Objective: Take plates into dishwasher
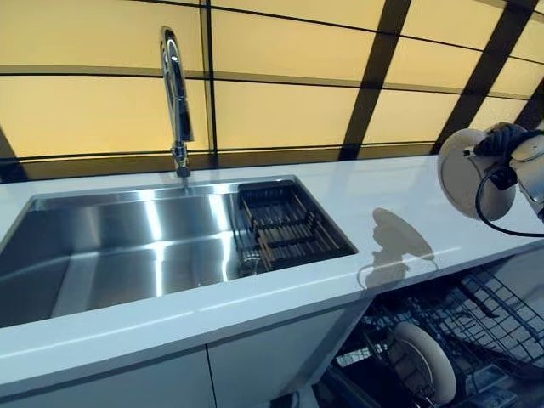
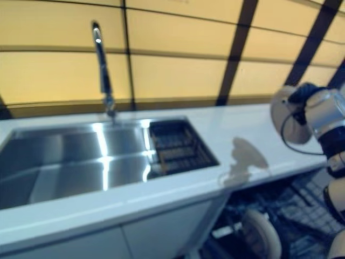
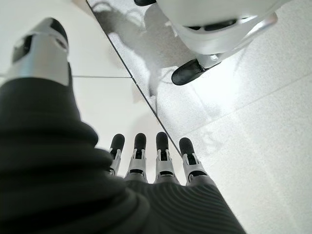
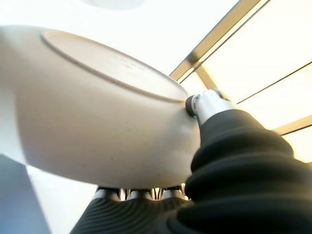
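The right hand [image 1: 508, 143] has its thumb on the underside of a cream plate [image 1: 466, 172] and its fingers on the other face, a firm pinch that holds the plate on edge. It hangs in the air above the white surface [image 1: 382, 191], off to the sink's [image 1: 127, 246] right and not yet over the open dishwasher rack [image 1: 476, 327]. A second plate [image 1: 422, 361] already stands upright in that rack. The left hand [image 3: 156, 165] is idle, fingers straight and holding nothing (its wrist view shows only floor past them).

The step in hand looks like carrying the plate down into the rack. To do it well, I would keep the plate on edge, line its rim up with a free slot beside the standing plate, lower it clear of the surface's front lip, and let go only once the tines take its weight.
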`<state>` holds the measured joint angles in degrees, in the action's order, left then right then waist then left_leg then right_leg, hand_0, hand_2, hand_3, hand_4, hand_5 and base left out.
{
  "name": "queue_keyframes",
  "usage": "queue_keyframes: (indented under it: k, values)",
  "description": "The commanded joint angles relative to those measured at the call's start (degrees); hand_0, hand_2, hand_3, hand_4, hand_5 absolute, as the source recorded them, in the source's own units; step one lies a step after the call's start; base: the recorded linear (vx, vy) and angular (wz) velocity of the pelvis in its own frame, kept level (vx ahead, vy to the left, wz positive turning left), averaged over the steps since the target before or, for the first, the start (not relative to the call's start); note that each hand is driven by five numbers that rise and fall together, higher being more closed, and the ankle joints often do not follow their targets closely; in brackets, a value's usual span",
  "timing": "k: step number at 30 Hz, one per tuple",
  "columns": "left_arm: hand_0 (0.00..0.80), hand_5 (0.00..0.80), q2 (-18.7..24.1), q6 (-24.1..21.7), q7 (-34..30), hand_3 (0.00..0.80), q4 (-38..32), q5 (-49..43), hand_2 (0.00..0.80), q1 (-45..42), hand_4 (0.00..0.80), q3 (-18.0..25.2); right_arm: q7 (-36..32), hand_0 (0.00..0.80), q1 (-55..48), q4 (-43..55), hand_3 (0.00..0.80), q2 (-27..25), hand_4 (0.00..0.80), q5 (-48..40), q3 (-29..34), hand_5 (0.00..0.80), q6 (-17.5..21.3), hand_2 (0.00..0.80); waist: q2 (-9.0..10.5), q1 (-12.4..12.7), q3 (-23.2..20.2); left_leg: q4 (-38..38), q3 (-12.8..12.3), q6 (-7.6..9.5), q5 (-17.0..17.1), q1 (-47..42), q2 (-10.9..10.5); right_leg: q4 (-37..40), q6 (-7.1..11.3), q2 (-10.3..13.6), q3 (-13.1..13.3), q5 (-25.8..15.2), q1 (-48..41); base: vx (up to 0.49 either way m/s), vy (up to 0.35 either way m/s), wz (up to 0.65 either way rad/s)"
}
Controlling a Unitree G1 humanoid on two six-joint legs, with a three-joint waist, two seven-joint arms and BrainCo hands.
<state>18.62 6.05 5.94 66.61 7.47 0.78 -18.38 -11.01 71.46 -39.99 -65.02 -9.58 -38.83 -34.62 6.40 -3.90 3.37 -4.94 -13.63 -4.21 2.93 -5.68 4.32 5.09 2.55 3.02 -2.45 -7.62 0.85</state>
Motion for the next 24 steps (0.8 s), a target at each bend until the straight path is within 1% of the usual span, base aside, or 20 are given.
queue_keyframes:
  k: [1,6,7,13,17,21,24]
  values:
    - [0.0,0.0,2.3,-0.21,-0.22,0.0,3.1,-2.11,0.0,3.67,0.0,1.34,-0.71,0.8,3.74,-0.6,0.8,-4.21,0.8,3.9,-0.41,0.8,3.31,0.8,2.4,0.52,1.33,0.03,0.76,1.57,-3.57,-2.19,-0.91,-0.78,5.13,2.28,-0.06,1.42,-2.97,-0.034,-0.002,-0.19]
    - [0.0,0.0,2.43,-0.69,-0.17,0.0,3.45,-2.41,0.0,3.75,0.0,1.98,-2.41,0.8,0.98,-0.69,0.8,-6.21,0.8,4.86,1.5,0.8,4.12,0.8,2.1,-0.49,1.34,-0.04,0.21,1.59,-3.69,-2.26,-0.93,-0.79,5.16,2.14,0.66,1.32,-2.56,-0.032,0.009,-0.11]
    - [0.0,0.0,2.34,-0.85,0.03,0.0,3.54,-2.1,0.0,3.87,0.0,2.31,-3.11,0.8,-0.39,-0.56,0.8,-7.09,0.8,4.43,2.61,0.8,4.46,0.8,1.94,-1.04,1.36,-0.06,-0.11,1.56,-3.72,-2.33,-0.93,-0.85,5.21,2.14,0.85,1.25,-2.38,-0.036,0.019,-0.1]
    - [0.0,0.0,2.55,-0.96,-0.45,0.0,3.74,-2.67,0.0,4.61,0.0,3.46,-3.87,0.8,-8.06,1.43,0.8,-8.53,0.8,3.6,8.25,0.8,5.24,0.8,1.78,-2.45,1.4,-0.06,-0.9,1.64,-3.89,-2.51,-0.8,-1.02,5.32,2.05,1.55,1.14,-1.91,-0.034,-0.006,-0.06]
    - [0.0,0.0,2.67,-1.78,0.11,0.0,3.93,-2.49,0.0,5.18,0.0,3.85,-4.23,0.8,-13.67,3.1,0.8,-8.36,0.8,2.4,12.26,0.8,5.82,0.8,1.66,-3.3,1.77,0.06,-1.38,1.74,-3.99,-2.57,-0.75,-1.1,5.42,1.95,2.1,0.93,-1.47,-0.044,-0.01,-0.07]
    - [0.0,0.0,2.65,-2.71,0.24,0.0,3.83,-1.71,0.0,5.48,0.0,4.73,-5.22,0.8,-20.36,4.31,0.8,-7.62,0.8,2.76,17.17,0.8,7.48,0.8,1.26,-4.01,2.57,0.17,-1.7,1.84,-4.16,-2.51,-0.8,-1.21,5.39,1.94,2.64,0.94,-1.12,-0.048,-0.008,-0.1]
    - [0.0,0.0,2.73,-3.52,0.13,0.0,3.82,-1.24,0.0,5.58,0.0,5.54,-6.07,0.8,-24.79,5.37,0.8,-6.84,0.8,3.41,19.94,0.8,7.84,0.8,1.01,-4.41,2.79,0.11,-1.79,1.88,-4.2,-2.52,-0.8,-1.27,5.37,1.9,2.93,0.94,-0.89,-0.027,-0.011,0.0]
